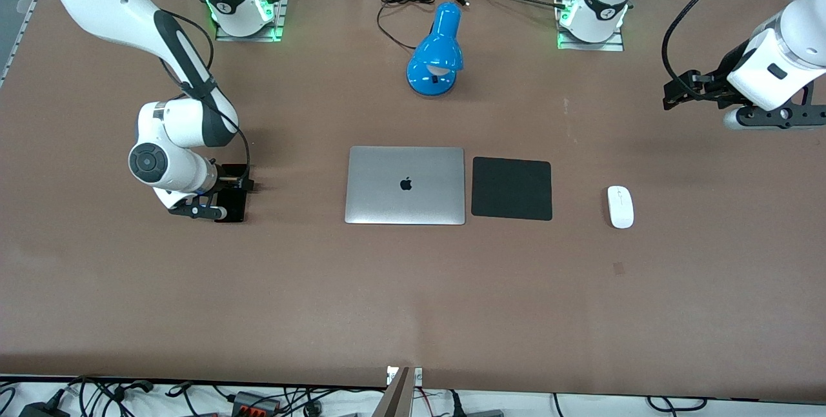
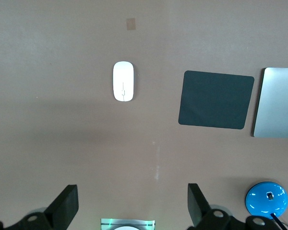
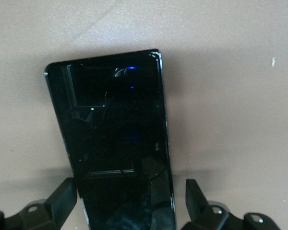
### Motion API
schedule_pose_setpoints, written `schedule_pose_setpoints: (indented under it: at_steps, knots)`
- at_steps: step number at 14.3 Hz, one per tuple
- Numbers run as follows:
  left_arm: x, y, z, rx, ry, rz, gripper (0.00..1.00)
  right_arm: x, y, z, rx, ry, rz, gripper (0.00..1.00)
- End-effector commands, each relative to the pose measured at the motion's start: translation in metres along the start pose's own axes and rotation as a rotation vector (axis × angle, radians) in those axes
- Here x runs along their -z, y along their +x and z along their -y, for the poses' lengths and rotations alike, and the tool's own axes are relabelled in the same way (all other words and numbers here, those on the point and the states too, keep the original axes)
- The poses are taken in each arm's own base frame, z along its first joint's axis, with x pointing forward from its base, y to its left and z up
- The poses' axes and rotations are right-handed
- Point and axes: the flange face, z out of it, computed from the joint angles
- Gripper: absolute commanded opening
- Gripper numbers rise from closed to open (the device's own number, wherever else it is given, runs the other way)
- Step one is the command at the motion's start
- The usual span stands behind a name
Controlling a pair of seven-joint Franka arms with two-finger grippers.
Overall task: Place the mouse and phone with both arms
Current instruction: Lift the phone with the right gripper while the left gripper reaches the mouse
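Note:
The black phone (image 1: 233, 209) lies flat on the table toward the right arm's end. My right gripper (image 1: 235, 186) is low over it and open. In the right wrist view the phone (image 3: 110, 124) lies between the two fingers of the right gripper (image 3: 129, 203), and the fingers are not closed on it. The white mouse (image 1: 620, 206) lies toward the left arm's end, beside the mouse pad. My left gripper (image 1: 672, 91) is open and empty, up in the air over bare table. In the left wrist view the mouse (image 2: 123, 81) lies well ahead of the left gripper (image 2: 130, 207).
A closed silver laptop (image 1: 405, 184) lies mid-table with a black mouse pad (image 1: 512, 188) beside it, between laptop and mouse. A blue desk lamp (image 1: 435, 49) with its black cord stands farther from the front camera. The two arm bases stand at the table's back edge.

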Motion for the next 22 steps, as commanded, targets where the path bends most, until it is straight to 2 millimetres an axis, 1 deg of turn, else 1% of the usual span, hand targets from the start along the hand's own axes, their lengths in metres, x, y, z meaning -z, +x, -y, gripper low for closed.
schedule_pose_setpoints:
  at_steps: [1, 3, 5, 6, 7, 8, 9, 10, 11, 12, 13, 14, 15, 16, 17, 18, 19, 20, 21, 22]
  knots:
    - [-0.015, 0.007, 0.004, 0.005, -0.01, 0.087, 1.0, -0.007, -0.005, -0.002, 0.011, -0.003, -0.017, 1.0]
    - [-0.045, 0.014, 0.003, 0.001, -0.014, 0.214, 1.0, -0.013, -0.008, -0.001, 0.013, 0.002, -0.033, 1.0]
    - [-0.06, 0.021, 0.002, -0.007, -0.028, 0.266, 1.0, -0.011, -0.009, -0.001, 0.02, 0.002, -0.038, 1.0]
    - [-0.076, 0.027, 0.004, -0.002, -0.019, 0.296, 1.0, -0.009, -0.01, 0.004, 0.029, 0.001, -0.04, 0.85]
    - [-0.096, 0.035, 0.005, -0.001, -0.015, 0.325, 1.0, -0.007, -0.01, 0.009, 0.035, 0.0, -0.042, 0.67]
    - [-0.113, 0.046, 0.009, 0.006, -0.021, 0.331, 1.0, -0.007, -0.011, 0.01, 0.038, 0.0, -0.037, 0.55]
    - [-0.129, 0.06, 0.023, 0.029, -0.032, 0.308, 1.0, -0.006, -0.011, 0.013, 0.042, 0.001, -0.04, 0.48]
    - [-0.143, 0.072, 0.03, 0.025, -0.044, 0.278, 1.0, -0.004, -0.011, 0.014, 0.045, 0.002, -0.043, 0.44]
    - [-0.165, 0.088, 0.033, 0.001, -0.049, 0.254, 1.0, 0.001, -0.01, 0.015, 0.046, 0.003, -0.051, 0.41]
    - [-0.186, 0.099, 0.04, -0.01, -0.035, 0.243, 1.0, 0.004, -0.01, 0.021, 0.055, 0.003, -0.056, 0.38]
    - [-0.213, 0.109, 0.045, -0.018, -0.002, 0.22, 1.0, 0.008, -0.013, 0.034, 0.069, 0.005, -0.064, 0.38]
    - [-0.236, 0.113, 0.05, -0.035, 0.02, 0.189, 1.0, 0.011, -0.015, 0.045, 0.083, 0.005, -0.069, 0.38]
    - [-0.258, 0.114, 0.049, -0.05, 0.02, 0.169, 1.0, 0.015, -0.016, 0.059, 0.106, 0.005, -0.079, 0.37]
    - [-0.286, 0.116, 0.058, -0.041, 0.011, 0.169, 1.0, 0.017, -0.02, 0.075, 0.128, 0.005, -0.083, 0.37]
    - [-0.301, 0.119, 0.062, -0.036, 0.007, 0.161, 1.0, 0.019, -0.023, 0.094, 0.128, 0.005, -0.091, 0.37]
    - [-0.314, 0.121, 0.062, -0.052, 0.003, 0.152, 1.0, 0.022, -0.026, 0.113, 0.084, 0.006, -0.101, 0.37]
    - [-0.32, 0.123, 0.068, -0.075, -0.003, 0.135, 1.0, 0.024, -0.029, 0.128, 0.035, 0.01, -0.109, 0.37]
    - [-0.332, 0.125, 0.077, -0.102, -0.012, 0.12, 1.0, 0.024, -0.036, 0.145, 0.012, 0.009, -0.114, 0.37]
    - [-0.34, 0.128, 0.081, -0.123, -0.016, 0.097, 1.0, 0.025, -0.039, 0.159, 0.021, 0.01, -0.118, 0.37]
    - [-0.352, 0.129, 0.089, -0.146, -0.022, 0.068, 1.0, 0.017, -0.041, 0.169, 0.036, 0.006, -0.113, 0.37]
